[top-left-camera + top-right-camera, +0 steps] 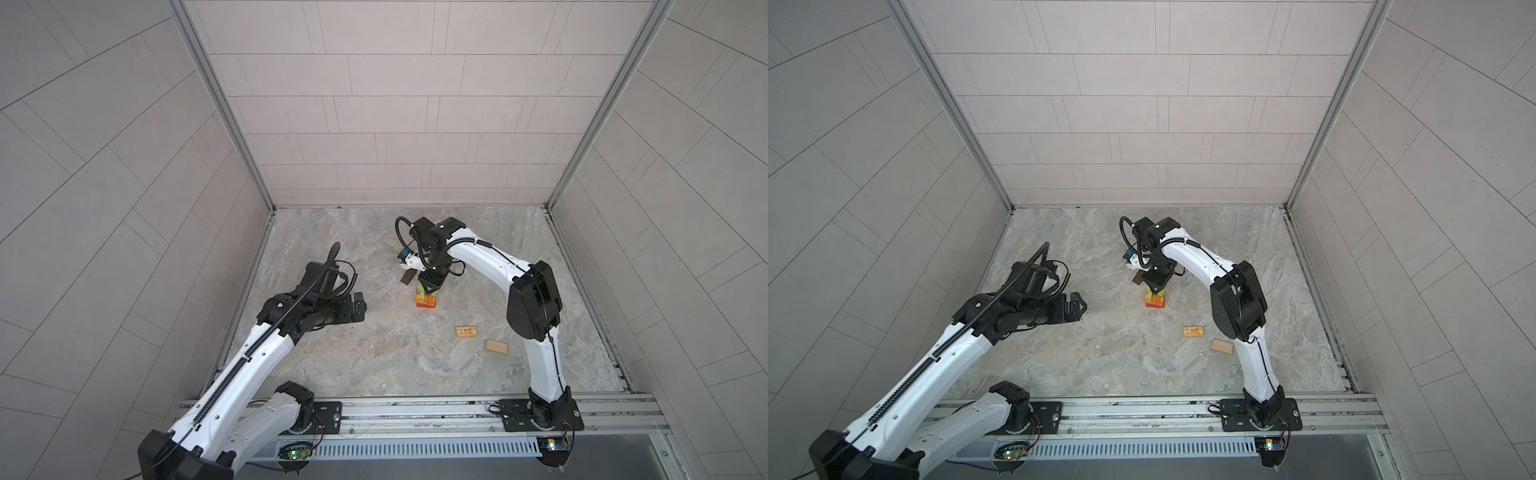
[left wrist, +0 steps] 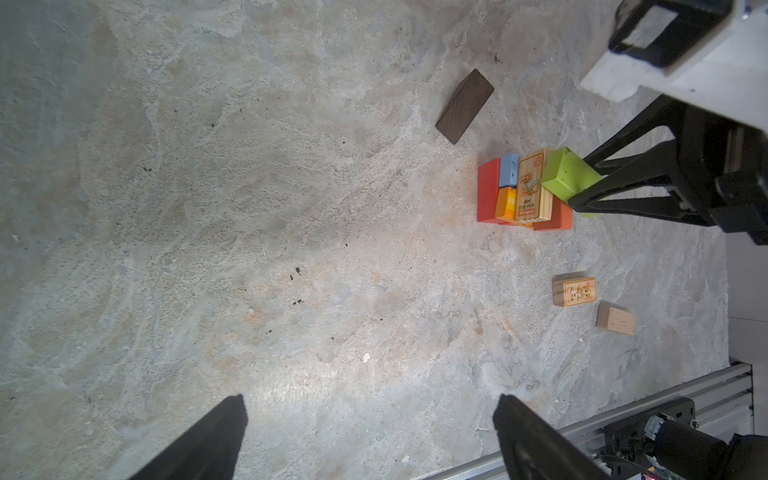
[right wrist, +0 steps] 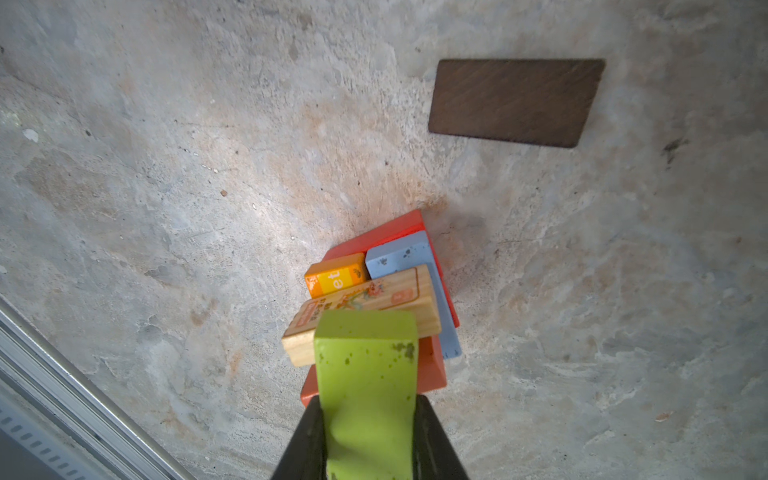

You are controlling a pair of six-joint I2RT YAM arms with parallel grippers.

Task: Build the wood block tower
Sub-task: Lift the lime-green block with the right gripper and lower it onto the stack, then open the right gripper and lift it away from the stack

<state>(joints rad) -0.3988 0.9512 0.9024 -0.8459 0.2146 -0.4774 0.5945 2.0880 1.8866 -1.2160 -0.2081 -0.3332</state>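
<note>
**Green block held over the tower, right of centre on the table**

Nearest the camera, the right gripper pinches one green block by its long sides; the block's long axis runs in line with the fingers. Its free end overlaps a printed tan block atop the tower. The tower shows two red blocks at the base, then one light blue and one orange block side by side, with the tan block crosswise above them. One dark brown block lies flat just beyond the tower, toward the far edge of the table. Two loose tan blocks lie toward the near right corner: one printed, one plain. The left gripper hangs spread wide near the left edge, holding nothing.
</note>
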